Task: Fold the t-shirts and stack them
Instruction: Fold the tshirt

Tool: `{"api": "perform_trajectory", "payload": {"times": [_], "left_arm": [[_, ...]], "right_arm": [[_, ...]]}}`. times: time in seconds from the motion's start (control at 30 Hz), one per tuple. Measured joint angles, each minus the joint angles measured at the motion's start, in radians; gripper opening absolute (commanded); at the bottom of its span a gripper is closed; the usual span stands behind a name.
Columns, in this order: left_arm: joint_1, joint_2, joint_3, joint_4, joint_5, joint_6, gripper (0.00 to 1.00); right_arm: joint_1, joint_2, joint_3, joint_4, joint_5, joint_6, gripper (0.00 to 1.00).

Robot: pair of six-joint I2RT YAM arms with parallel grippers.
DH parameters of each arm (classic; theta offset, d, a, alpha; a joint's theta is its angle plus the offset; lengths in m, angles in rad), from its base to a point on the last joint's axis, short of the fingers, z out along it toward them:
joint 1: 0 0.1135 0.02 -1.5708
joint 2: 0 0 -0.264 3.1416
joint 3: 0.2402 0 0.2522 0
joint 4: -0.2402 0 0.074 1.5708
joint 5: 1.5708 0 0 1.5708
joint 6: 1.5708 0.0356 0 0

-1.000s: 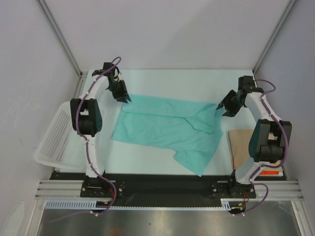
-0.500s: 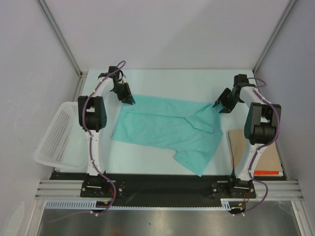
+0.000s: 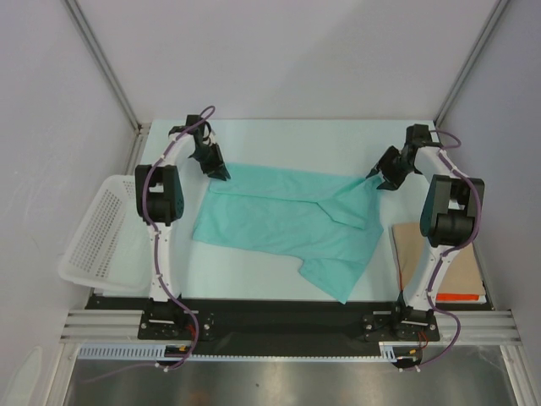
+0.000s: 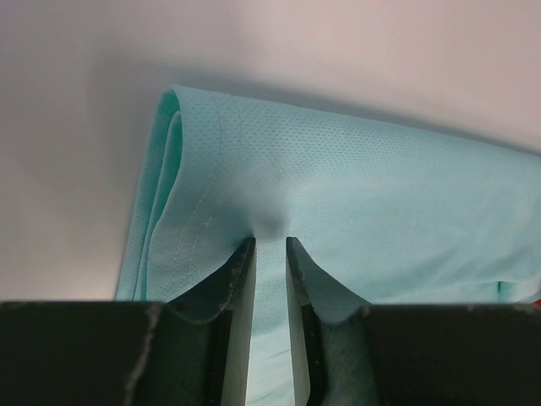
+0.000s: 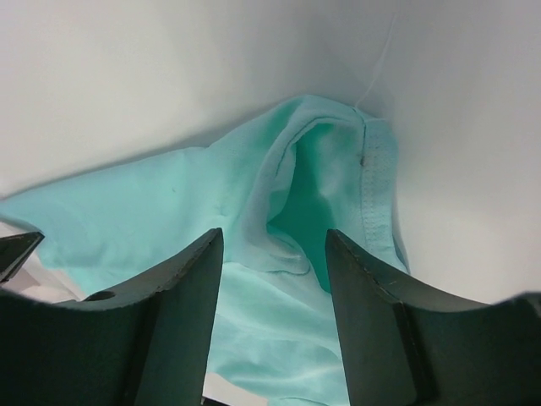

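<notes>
A teal t-shirt [image 3: 287, 220] lies spread and creased across the middle of the table. My left gripper [image 3: 222, 175] is down on its far left corner. In the left wrist view the left gripper [image 4: 270, 241] has its jaws drawn close, with the t-shirt [image 4: 355, 194] smooth under the tips and not yet gathered between them. My right gripper [image 3: 374, 178] is at the shirt's far right corner. In the right wrist view the right gripper [image 5: 275, 238] stands wide open, straddling a raised fold of the t-shirt [image 5: 254, 186] beside a stitched hem, not pinching it.
A white mesh basket [image 3: 93, 237] hangs off the table's left side. A brown cardboard sheet [image 3: 423, 254] lies at the right, by the right arm's base, with an orange label [image 3: 461, 296] near it. White walls close in on three sides.
My left gripper slid a little right onto the shirt corner and its jaws narrowed on the cloth. My right gripper moved farther back to the shirt's far right corner, still open.
</notes>
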State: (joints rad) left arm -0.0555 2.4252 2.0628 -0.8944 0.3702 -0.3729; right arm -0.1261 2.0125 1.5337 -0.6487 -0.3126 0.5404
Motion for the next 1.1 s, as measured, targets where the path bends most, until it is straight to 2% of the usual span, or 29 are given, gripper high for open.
{"api": "perform_trajectory", "payload": {"times": [0.03, 0.13, 0.17, 0.23, 0.27, 0.3, 0.53, 0.6, 0.63, 0.7, 0.73, 0.87, 1.0, 1.1], "left_arm": [[0.0, 0.001, 0.0, 0.0, 0.0, 0.0, 0.25], [0.0, 0.003, 0.0, -0.002, -0.001, 0.002, 0.24], [0.002, 0.003, 0.0, -0.002, -0.001, 0.006, 0.24], [0.003, 0.003, 0.0, -0.002, -0.001, 0.008, 0.24], [0.003, 0.003, 0.0, -0.002, -0.002, 0.008, 0.24], [0.003, 0.003, 0.0, -0.002, -0.003, 0.008, 0.24], [0.01, 0.004, 0.001, -0.01, -0.009, 0.007, 0.22], [0.012, 0.008, 0.006, -0.015, -0.008, 0.007, 0.22], [0.013, 0.01, 0.01, -0.019, -0.008, 0.007, 0.22], [0.016, 0.01, 0.013, -0.026, -0.01, 0.008, 0.23], [0.017, 0.01, 0.013, -0.028, -0.012, 0.008, 0.24], [0.021, 0.006, 0.013, -0.032, -0.012, 0.006, 0.33], [0.021, -0.026, -0.027, -0.028, -0.046, 0.006, 0.34], [0.021, -0.079, -0.107, -0.021, -0.063, 0.003, 0.32]], "right_arm": [[0.0, 0.003, 0.0, 0.003, -0.004, 0.001, 0.56], [-0.001, 0.032, 0.009, 0.01, -0.018, 0.01, 0.4], [0.0, 0.039, 0.007, 0.011, -0.018, 0.014, 0.27], [-0.001, 0.041, -0.013, 0.016, -0.013, 0.022, 0.14], [-0.001, 0.04, -0.022, 0.015, -0.005, 0.024, 0.02], [-0.002, 0.04, -0.026, 0.015, 0.002, 0.026, 0.0], [-0.017, 0.039, -0.031, -0.005, 0.08, 0.027, 0.0], [-0.019, 0.039, -0.035, -0.008, 0.09, 0.027, 0.03], [-0.02, 0.04, -0.038, -0.007, 0.092, 0.026, 0.14], [-0.019, 0.041, -0.042, -0.011, 0.094, 0.021, 0.27], [-0.019, 0.042, -0.04, -0.014, 0.1, 0.013, 0.37], [-0.007, 0.043, 0.02, -0.106, 0.183, -0.031, 0.53], [0.067, 0.006, 0.09, -0.209, 0.313, -0.09, 0.54], [0.2, -0.072, 0.089, -0.251, 0.368, -0.125, 0.46]]}}
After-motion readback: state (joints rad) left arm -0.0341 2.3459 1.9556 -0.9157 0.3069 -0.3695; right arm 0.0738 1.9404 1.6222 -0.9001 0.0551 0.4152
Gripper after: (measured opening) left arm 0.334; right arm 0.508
